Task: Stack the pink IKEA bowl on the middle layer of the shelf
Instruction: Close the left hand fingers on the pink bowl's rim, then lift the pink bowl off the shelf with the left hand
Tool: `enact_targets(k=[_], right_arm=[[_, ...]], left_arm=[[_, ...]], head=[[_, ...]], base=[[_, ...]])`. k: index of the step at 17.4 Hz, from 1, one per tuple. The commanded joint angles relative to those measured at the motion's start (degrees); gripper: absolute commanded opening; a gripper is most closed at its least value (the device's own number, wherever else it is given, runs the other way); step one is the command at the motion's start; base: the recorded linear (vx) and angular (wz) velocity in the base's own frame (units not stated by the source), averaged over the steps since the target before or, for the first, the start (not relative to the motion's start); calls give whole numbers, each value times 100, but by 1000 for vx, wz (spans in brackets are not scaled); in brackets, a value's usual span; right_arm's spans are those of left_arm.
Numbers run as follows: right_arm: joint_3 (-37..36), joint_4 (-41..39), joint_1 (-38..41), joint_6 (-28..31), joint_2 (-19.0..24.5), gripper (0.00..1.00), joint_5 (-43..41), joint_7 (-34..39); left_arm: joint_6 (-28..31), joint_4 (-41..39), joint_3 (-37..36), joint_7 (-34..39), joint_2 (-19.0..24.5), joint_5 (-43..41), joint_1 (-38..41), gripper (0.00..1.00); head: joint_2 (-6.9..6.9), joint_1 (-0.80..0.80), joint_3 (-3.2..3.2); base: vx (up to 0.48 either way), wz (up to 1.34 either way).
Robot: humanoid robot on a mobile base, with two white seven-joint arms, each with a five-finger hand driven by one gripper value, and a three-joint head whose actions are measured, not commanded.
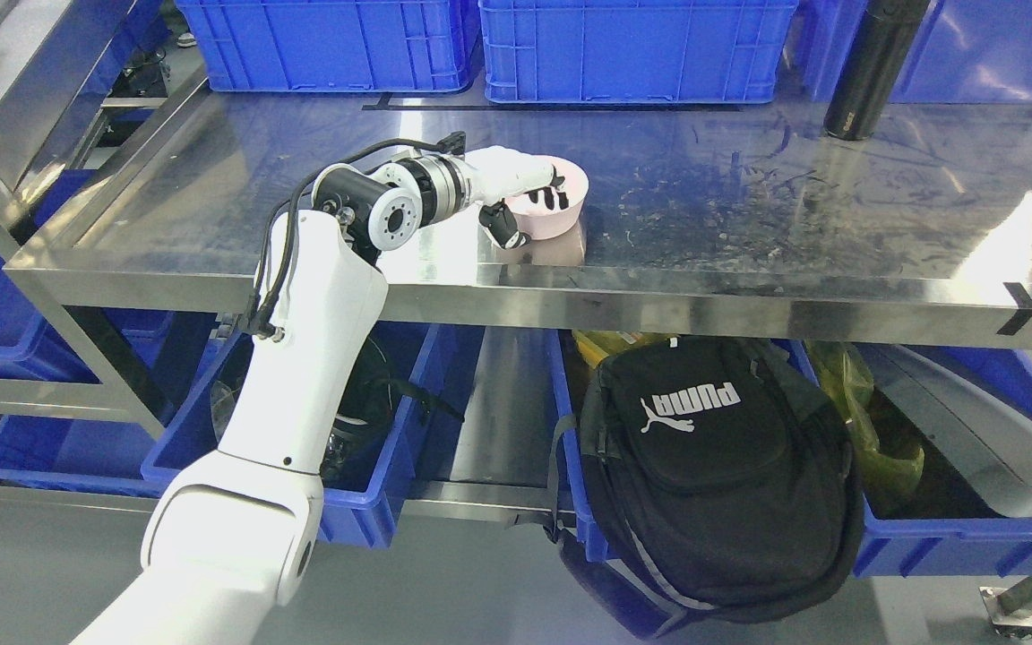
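Left hand (529,204) straddles the pink bowl (561,208) at its left rim, not yet gripping, fingers hooked inside and thumb outside, on the steel shelf (749,206). No second bowl shows to stack onto. Close the fingers and thumb on the rim and keep the bowl level. Blue crates (632,54) stand behind; their contents are hidden.

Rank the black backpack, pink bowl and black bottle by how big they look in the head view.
1. black backpack, though it hangs nearest the camera.
2. pink bowl and black bottle: too alike to rank; bottle's top is cropped.
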Motion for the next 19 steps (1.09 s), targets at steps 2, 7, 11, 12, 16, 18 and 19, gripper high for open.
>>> enact_targets(k=[2, 7, 11, 12, 16, 18, 19], right_arm=[[0, -100, 132, 4, -100, 100, 0, 5], [0, -100, 132, 4, -100, 100, 0, 5], [0, -100, 132, 4, -100, 100, 0, 5], [0, -100, 132, 4, -100, 100, 0, 5], [0, -100, 132, 4, -100, 100, 0, 5], [0, -100, 132, 4, -100, 100, 0, 5], [0, -100, 132, 4, -100, 100, 0, 5]], left_arm=[[-26, 645, 2, -12, 25, -89, -133, 51], [-376, 716, 177, -56, 25, -257, -186, 21], [-736, 690, 519, -47, 25, -248, -186, 4], [-877, 664, 660, -12, 25, -248, -186, 2], [-1299, 313, 1275, 215, 25, -221, -186, 0], [-1501, 41, 1565, 278, 25, -186, -186, 0], [-1598, -91, 1662, 295, 25, -178, -186, 1]], head=[[0, 0, 0], [0, 0, 0], [0, 0, 0], [0, 0, 0], [0, 0, 0], [0, 0, 0], [0, 0, 0]], base=[[0, 0], [0, 0], [0, 0], [0, 0], [0, 0], [0, 0], [0, 0]])
